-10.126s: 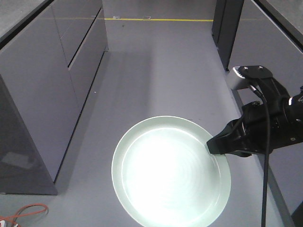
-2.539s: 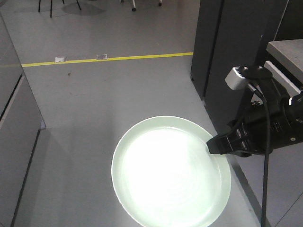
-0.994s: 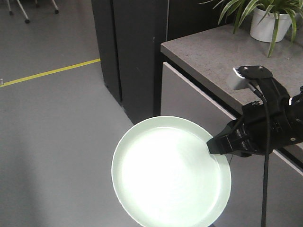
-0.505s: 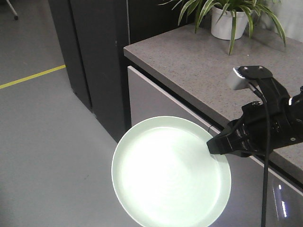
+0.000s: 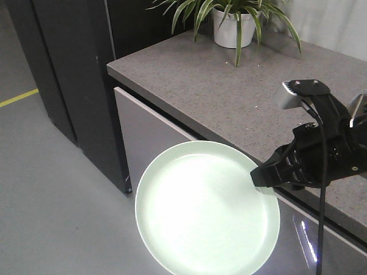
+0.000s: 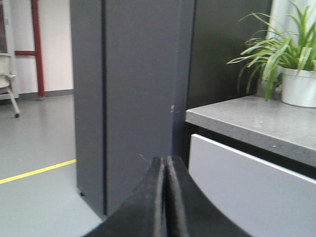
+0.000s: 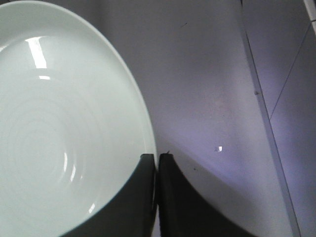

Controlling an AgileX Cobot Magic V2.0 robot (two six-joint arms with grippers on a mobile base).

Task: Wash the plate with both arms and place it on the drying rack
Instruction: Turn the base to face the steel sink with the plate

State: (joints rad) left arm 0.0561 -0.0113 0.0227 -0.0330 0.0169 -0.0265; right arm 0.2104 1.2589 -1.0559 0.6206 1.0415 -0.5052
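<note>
Two grippers are in play, and only one is loaded. The plate point(image 5: 203, 220) is held out in the air ahead of the robot, its pale green face turned up toward the front camera and washed out by glare at the centre. It is gripped at its right-hand rim by the right gripper point(image 5: 259, 176), whose jaws are clamped on the edge. The same hold is confirmed from the right wrist view, where the rim is seen running in between the two black fingers point(image 7: 140, 197). A silver-grey block point(image 5: 289, 94) is seen on top of the right arm point(image 5: 330, 152), with a black cable hanging down past it.

Behind the plate, a grey speckled counter point(image 5: 229, 86) is seen, with a potted plant point(image 5: 234, 26) standing at its far side. A pale drawer front point(image 5: 152, 134) is seen under the counter edge, partly covered by the plate. A dark cabinet point(image 5: 69, 69) stands to the left, and a yellow line point(image 5: 17, 98) is marked on the grey floor point(image 5: 46, 200).

The left gripper point(image 6: 165, 164) is caught only by its own wrist camera. Its fingers are pressed together with nothing between them, and it is pointed at the dark cabinet beside the counter.
</note>
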